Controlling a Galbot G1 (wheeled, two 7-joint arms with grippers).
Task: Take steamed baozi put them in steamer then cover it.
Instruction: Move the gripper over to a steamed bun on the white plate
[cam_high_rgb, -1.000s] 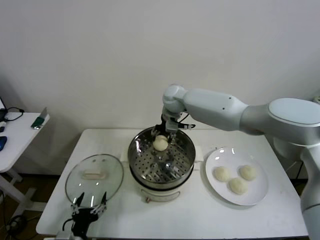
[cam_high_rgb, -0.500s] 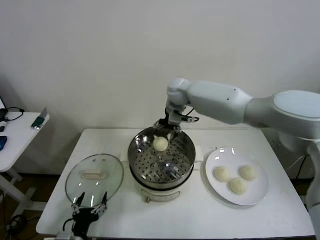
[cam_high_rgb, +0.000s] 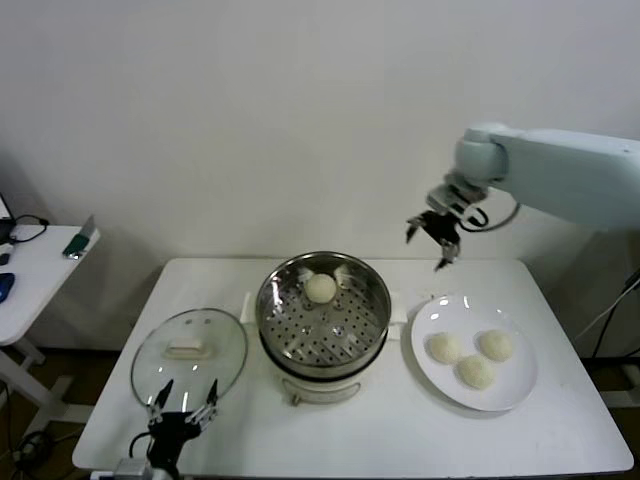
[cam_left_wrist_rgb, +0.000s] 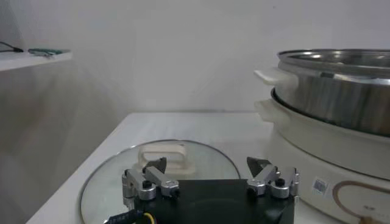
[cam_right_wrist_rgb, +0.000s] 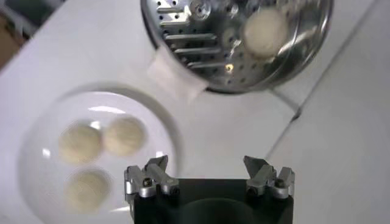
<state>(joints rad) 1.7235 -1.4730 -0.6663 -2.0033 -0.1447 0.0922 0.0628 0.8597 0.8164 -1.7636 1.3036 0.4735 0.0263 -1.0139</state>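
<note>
One baozi (cam_high_rgb: 320, 288) lies at the back of the steel steamer (cam_high_rgb: 322, 330) on its cream pot base; it also shows in the right wrist view (cam_right_wrist_rgb: 264, 31). Three baozi (cam_high_rgb: 444, 347) (cam_high_rgb: 495, 344) (cam_high_rgb: 475, 372) lie on the white plate (cam_high_rgb: 510, 396), seen too in the right wrist view (cam_right_wrist_rgb: 125, 135). My right gripper (cam_high_rgb: 436, 234) is open and empty, high in the air above the plate's far edge. My left gripper (cam_high_rgb: 182, 408) is open and empty, low at the table's front left by the glass lid (cam_high_rgb: 188, 352).
The glass lid with a white handle (cam_left_wrist_rgb: 161, 155) lies flat to the left of the pot. A side table (cam_high_rgb: 30, 280) with small items stands at the far left. The wall is close behind the table.
My right gripper has left the baozi in the steamer and risen up and to the right, from over the basket's back rim to high above the plate. The left arm has stayed put.
</note>
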